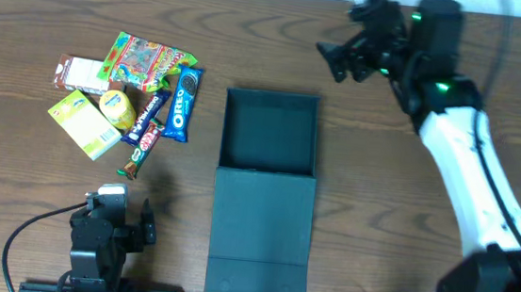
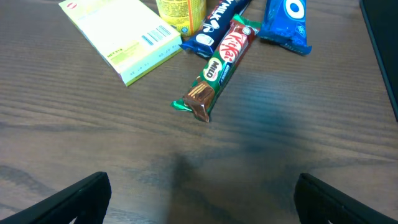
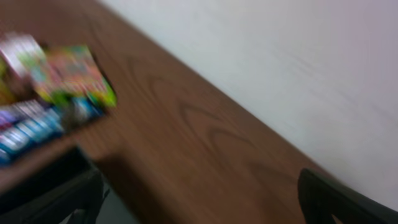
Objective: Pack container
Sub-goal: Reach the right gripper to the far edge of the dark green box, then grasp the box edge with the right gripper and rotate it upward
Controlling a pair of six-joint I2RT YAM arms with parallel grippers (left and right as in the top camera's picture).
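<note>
The dark teal container (image 1: 270, 133) lies open at the table's (image 1: 406, 206) middle, its flap lid (image 1: 261, 233) flat toward the robot; left of it sits a heap of snacks: a blue packet reading OREO (image 1: 183, 106), a KitKat Milo bar (image 2: 217, 65), a yellow-green carton with a barcode (image 2: 121, 37), a colourful sweet bag (image 1: 145, 62); the left gripper (image 2: 202, 199) hovers near the bar, fingers spread wide; the right gripper (image 1: 332, 60), also spread, hangs beyond the container's far corner.

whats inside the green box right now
Nothing visible: the open box shows only its bare dark floor. The snacks lie outside, on the table. Anything under the flat lid is covered.
</note>
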